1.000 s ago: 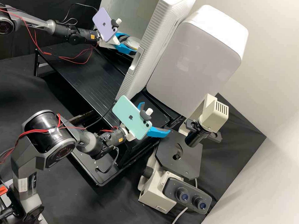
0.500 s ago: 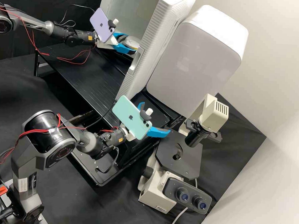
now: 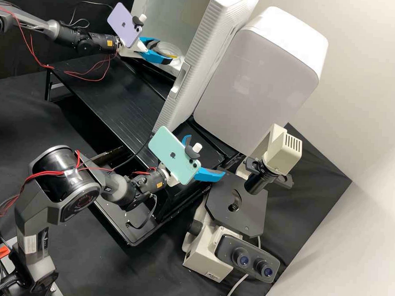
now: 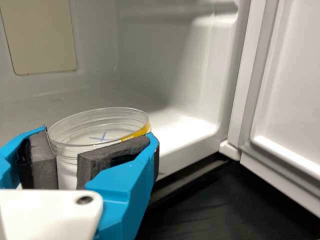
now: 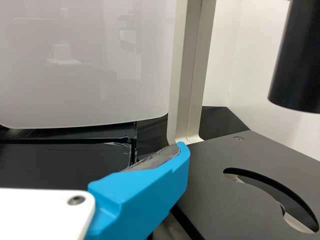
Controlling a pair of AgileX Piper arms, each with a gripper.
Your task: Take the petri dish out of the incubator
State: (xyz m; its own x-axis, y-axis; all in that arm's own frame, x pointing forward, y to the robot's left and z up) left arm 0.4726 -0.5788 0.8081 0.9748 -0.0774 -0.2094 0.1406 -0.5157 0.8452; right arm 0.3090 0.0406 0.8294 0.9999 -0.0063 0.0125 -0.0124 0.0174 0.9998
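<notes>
The clear petri dish (image 4: 100, 125), with a yellow band and a blue mark, sits between the grey pads of my left gripper (image 4: 90, 145), which is shut on its sides. In the high view the left gripper (image 3: 160, 52) holds the petri dish (image 3: 169, 48) at the mouth of the white incubator (image 3: 169, 9), beside its open ribbed door (image 3: 202, 55). The incubator floor (image 4: 190, 130) lies just beyond the dish. My right gripper (image 3: 204, 155) hangs open and holds nothing, at the edge of the microscope stage (image 3: 234, 203). One of its blue fingers (image 5: 150, 185) shows above that stage (image 5: 240, 170).
A second white box (image 3: 263, 76) stands right of the open door. The microscope (image 3: 237, 238) sits at the front right with its dark lens tube (image 5: 300, 55). A black raised shelf (image 3: 116, 99) runs in front of the incubator, and red cables trail along both arms.
The left gripper has drawn back from inside the incubator toward its opening, carrying the petri dish. The right arm has stayed still.
</notes>
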